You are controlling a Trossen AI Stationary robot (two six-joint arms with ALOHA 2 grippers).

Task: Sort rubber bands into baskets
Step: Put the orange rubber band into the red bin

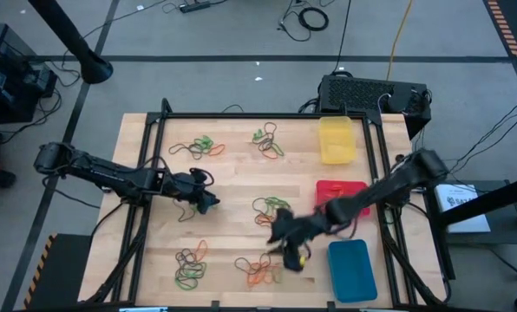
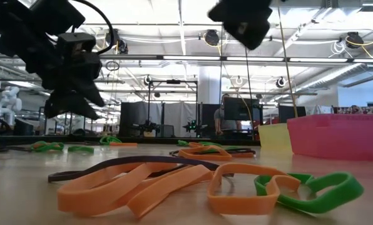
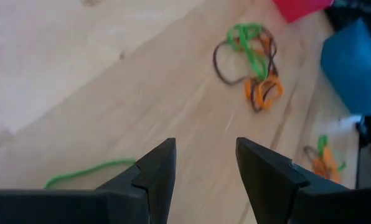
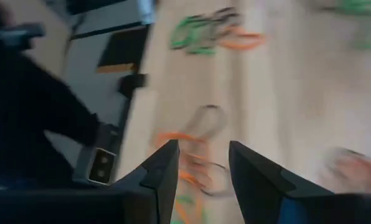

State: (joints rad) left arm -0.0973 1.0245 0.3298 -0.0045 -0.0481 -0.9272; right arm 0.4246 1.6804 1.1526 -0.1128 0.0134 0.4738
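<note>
Orange rubber bands (image 2: 143, 184) lying close up on the wooden table (image 2: 24, 187), a green band (image 2: 311, 187) sitting just beside them, a pink-red basket (image 2: 338, 136) standing at the right, a yellow basket (image 2: 274, 137) peeking out beside it, two dark grippers hanging above

Overhead view: the left arm (image 1: 102, 172) entered from the table's left edge and extended toward the centre, its links nearly in line, ending in the left gripper (image 1: 208, 204) over the left-centre of the tabletop. In the left wrist view its two dark fingers (image 3: 155, 174) stood apart with an empty gap between them. The right arm (image 1: 389, 186) reached from the right edge diagonally toward the near-centre of the table, ending in the right gripper (image 1: 290, 253). In the right wrist view its fingers (image 4: 164, 171) were likewise parted, nothing between them. In the low view both grippers hung above the tabletop, clear of the surface.
</note>
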